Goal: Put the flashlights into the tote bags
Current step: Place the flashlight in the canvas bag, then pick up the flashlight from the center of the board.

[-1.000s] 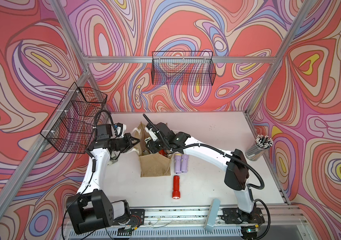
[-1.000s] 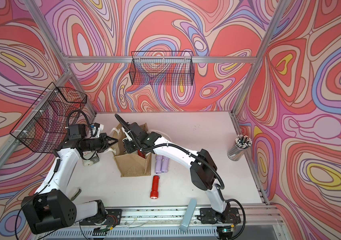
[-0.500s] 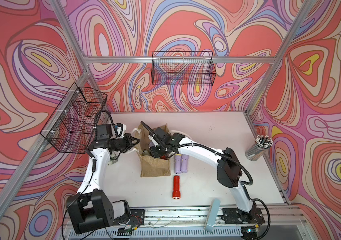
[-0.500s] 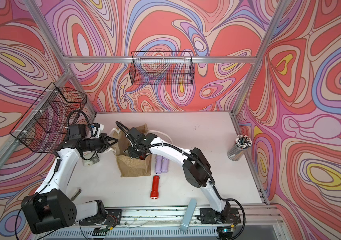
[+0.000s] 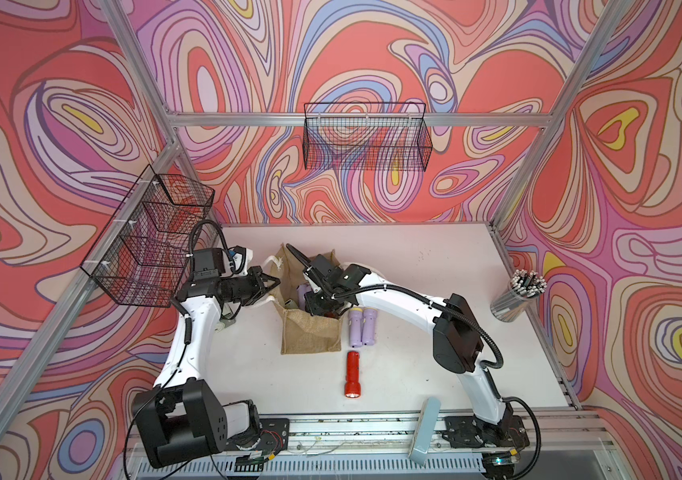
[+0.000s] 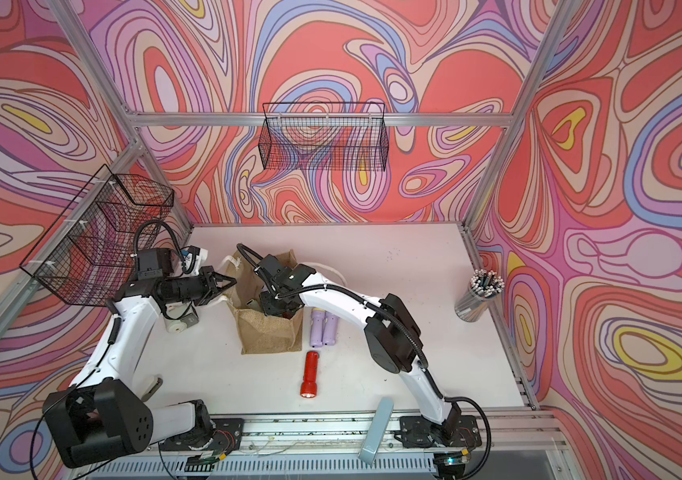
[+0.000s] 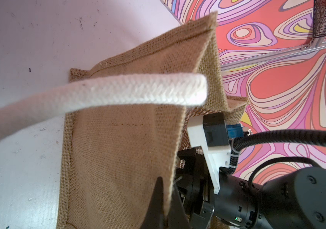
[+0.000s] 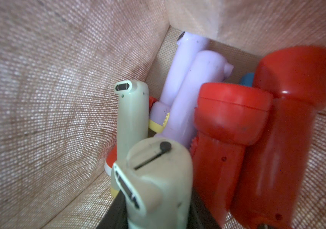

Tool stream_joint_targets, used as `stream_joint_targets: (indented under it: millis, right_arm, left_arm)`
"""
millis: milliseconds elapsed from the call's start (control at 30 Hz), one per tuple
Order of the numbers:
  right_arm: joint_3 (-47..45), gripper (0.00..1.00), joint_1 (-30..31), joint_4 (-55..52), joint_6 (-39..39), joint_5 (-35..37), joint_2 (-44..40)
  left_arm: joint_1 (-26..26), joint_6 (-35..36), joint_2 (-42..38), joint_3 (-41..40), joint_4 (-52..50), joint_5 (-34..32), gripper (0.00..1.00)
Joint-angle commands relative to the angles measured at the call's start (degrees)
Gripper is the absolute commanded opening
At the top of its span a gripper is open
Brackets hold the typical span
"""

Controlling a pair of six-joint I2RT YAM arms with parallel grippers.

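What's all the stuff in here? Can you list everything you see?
tote bag: 1, tan with white rope handles, middle of the table
red flashlight: 1, red, on the table in front of the bag
lilac flashlights: 2, lilac, side by side on the table beside the bag
flashlights in the bag: at least 2 red, 2 lilac, 2 pale green; more partly hidden
wire baskets: 2, black, back wall and side wall
cup of rods: 1, clear, grey rods, table edge
pale blue slab: 1, front rail
table: 1, white
left end effector: black, shut on the bag's rim
right end effector: black, inside the bag, gripping a pale green flashlight
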Motion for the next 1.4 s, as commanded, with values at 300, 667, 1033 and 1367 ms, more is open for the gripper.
stream_joint_targets:
  millis: [300, 667, 1033, 1367]
  right_arm:
    - [2.8, 0.70, -0.9, -6.6, -1.2, 2.4, 0.1]
    - [4.2, 0.72, -0.9, -3.8, -4.1, 7.9, -11.8]
    - [-9.3, 0.75, -0.9, 4.3, -3.3, 10.8, -30.7]
    - [-23.9, 0.73, -0.8, -0.8, 5.8, 16.1, -43.6]
  left_arm:
    - [-0.1, 0.1, 0.0, -0.2, 0.3, 1.1, 0.00]
    - [-0.1, 0.2, -0.4, -0.3, 0.2, 1.1, 0.00]
    - [-0.1, 0.1, -0.7, -0.2, 0.2, 0.8, 0.00]
    - [-0.1, 0.2, -0.6, 0.0, 0.0, 0.5, 0.00]
